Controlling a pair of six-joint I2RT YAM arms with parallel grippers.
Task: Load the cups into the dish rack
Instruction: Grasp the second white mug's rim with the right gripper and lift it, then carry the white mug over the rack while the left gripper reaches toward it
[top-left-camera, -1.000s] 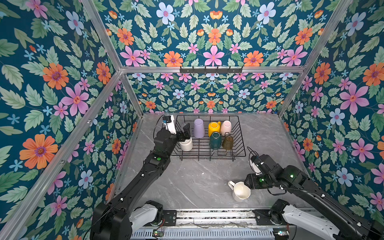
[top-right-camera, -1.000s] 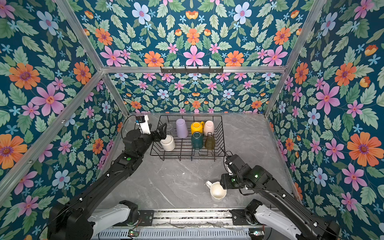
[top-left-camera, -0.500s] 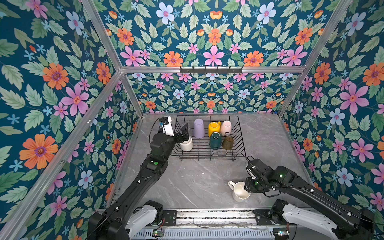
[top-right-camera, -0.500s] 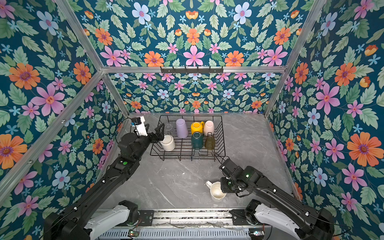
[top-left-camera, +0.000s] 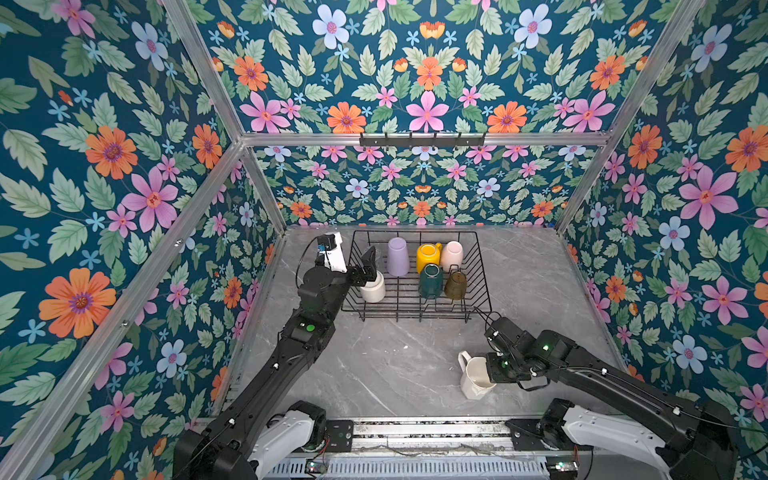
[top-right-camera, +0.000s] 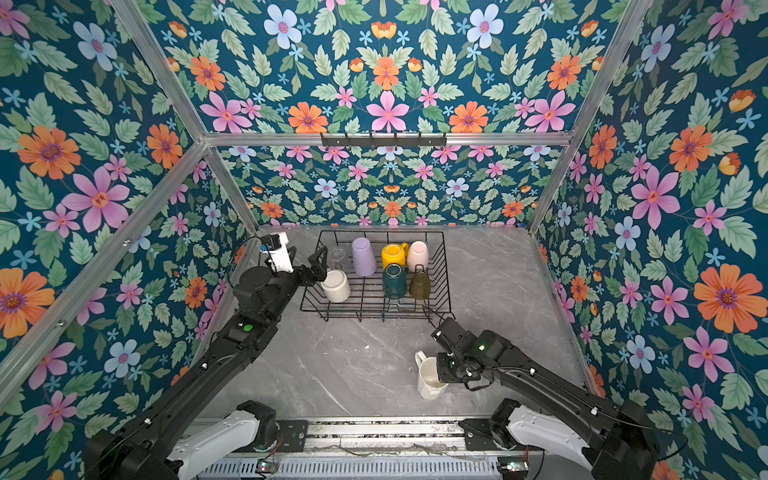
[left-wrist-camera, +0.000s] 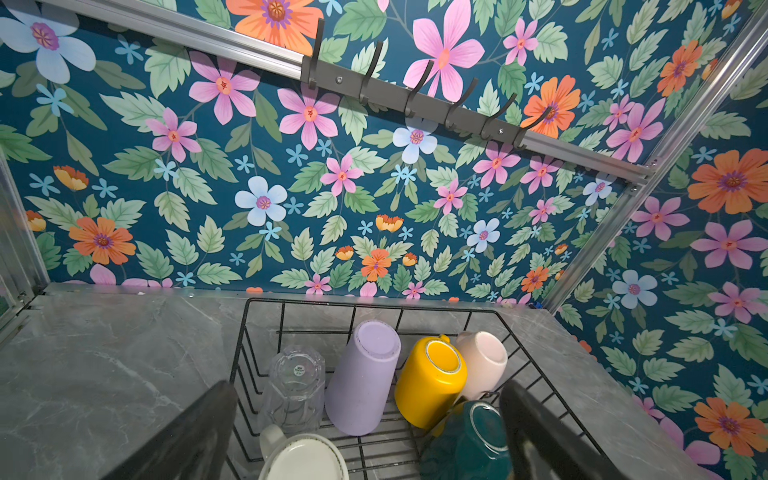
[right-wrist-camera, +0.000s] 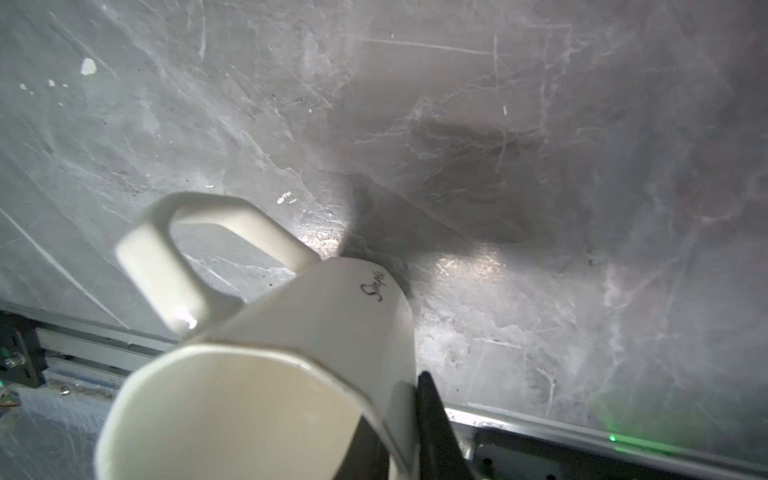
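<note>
The black wire dish rack (top-left-camera: 415, 319) stands at the back of the table. Upside down in it are a lilac tumbler (top-left-camera: 398, 256), a yellow mug (top-left-camera: 428, 257), a cream cup (top-left-camera: 451, 255), a dark green mug (top-left-camera: 430, 281), an olive-amber glass (top-left-camera: 456, 284), a white mug (top-left-camera: 373, 287) and a clear glass (top-right-camera: 337, 258). My left gripper (top-left-camera: 366, 268) hangs open well above the rack's left end, holding nothing. Near the front edge a second white mug (top-left-camera: 476, 376), faceted, has its mouth up. My right gripper (top-left-camera: 492, 370) is shut on its rim wall, one finger inside and one outside (right-wrist-camera: 428, 415).
Grey marble table (top-left-camera: 395, 365) walled by floral panels on three sides. A metal rail (top-left-camera: 415, 428) with both arm bases runs along the front edge, close in front of the held mug. A hook bar (top-left-camera: 422, 139) hangs high on the back wall.
My right gripper moved in onto the faceted white mug and closed on its rim. The left gripper stayed open over the rack's left end, shifting only slightly.
</note>
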